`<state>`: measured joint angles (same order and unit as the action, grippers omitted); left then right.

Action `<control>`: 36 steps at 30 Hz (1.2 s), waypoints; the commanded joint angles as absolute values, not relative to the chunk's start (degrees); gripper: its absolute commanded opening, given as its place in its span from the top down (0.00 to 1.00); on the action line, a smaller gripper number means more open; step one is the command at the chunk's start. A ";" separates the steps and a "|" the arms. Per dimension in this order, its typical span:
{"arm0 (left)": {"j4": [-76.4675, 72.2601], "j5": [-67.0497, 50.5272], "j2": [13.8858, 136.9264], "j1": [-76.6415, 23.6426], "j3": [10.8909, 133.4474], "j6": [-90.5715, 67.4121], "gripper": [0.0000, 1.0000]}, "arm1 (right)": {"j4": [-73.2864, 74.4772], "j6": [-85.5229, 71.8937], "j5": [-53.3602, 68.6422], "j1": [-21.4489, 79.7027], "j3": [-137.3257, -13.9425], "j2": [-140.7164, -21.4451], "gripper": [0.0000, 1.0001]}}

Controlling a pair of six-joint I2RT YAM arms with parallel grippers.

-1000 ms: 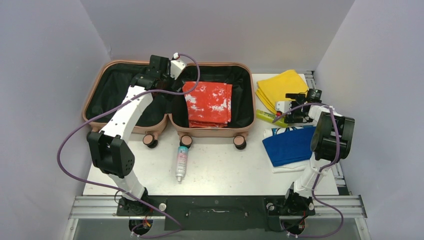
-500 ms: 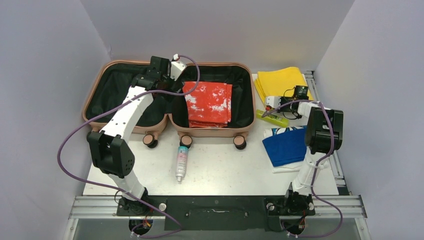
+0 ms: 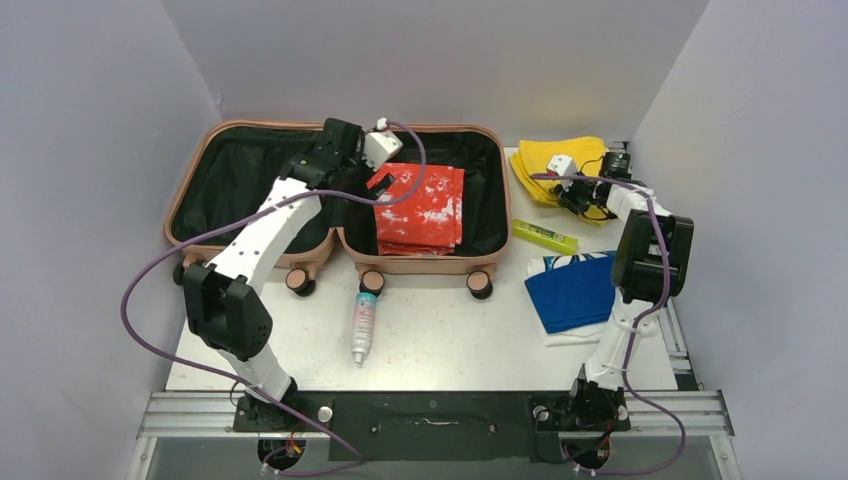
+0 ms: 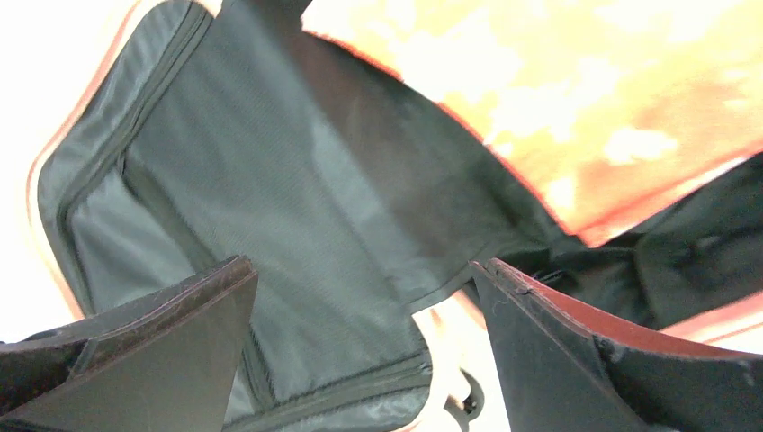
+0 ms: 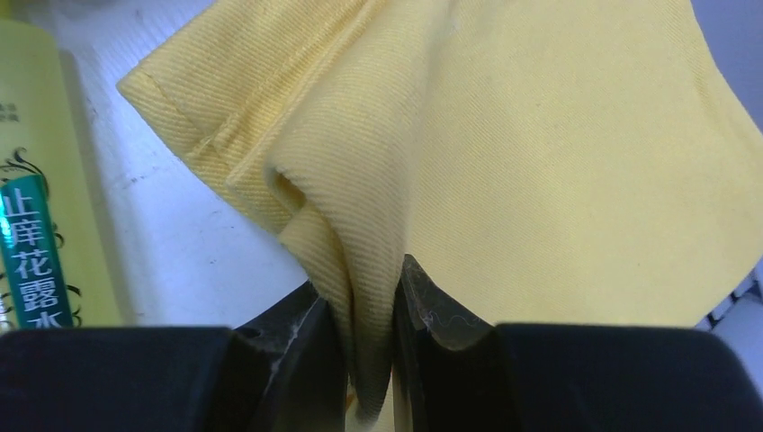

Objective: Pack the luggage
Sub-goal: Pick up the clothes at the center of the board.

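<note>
Lying open and flat from 10 to 12 o'clock on the worktop (image 3: 440, 335), the luggage (image 3: 215, 180) shows its black lining, with a red-and-white cloth (image 3: 420, 210) in its right shell. A yellow cloth (image 3: 545, 160) sits at 2 o'clock and a blue cloth (image 3: 575, 290) at 4. A white bottle (image 3: 363, 325) lies at 6, a yellow-green tube (image 3: 543, 236) at 3. The left claw (image 4: 362, 265) hangs spread above the luggage; the right claw (image 5: 369, 315) pinches a fold of the yellow cloth

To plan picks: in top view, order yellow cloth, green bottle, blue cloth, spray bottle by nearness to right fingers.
1. yellow cloth, held by right fingers
2. green bottle, beside it
3. blue cloth, right front
4. spray bottle, table centre
</note>
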<state>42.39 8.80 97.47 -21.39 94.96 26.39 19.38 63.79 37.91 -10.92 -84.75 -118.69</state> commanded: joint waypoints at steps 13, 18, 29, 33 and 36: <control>40.18 -21.85 105.11 -34.33 109.24 25.99 0.04 | 22.66 34.99 53.30 -14.40 -92.98 -117.91 0.95; 39.21 -27.42 112.67 -39.16 118.17 13.99 0.04 | 19.97 31.02 53.27 -14.44 -92.01 -115.62 0.95; 31.71 -22.28 126.69 -47.85 131.85 21.76 0.04 | 19.69 28.04 57.62 -16.15 -88.81 -111.71 0.95; 24.23 -9.29 128.94 -50.15 127.75 44.65 0.04 | 22.34 29.91 59.19 -16.30 -88.00 -109.94 0.95; 14.62 -4.51 130.41 -51.07 122.40 56.56 0.04 | 24.50 31.64 60.37 -16.35 -86.51 -107.98 0.95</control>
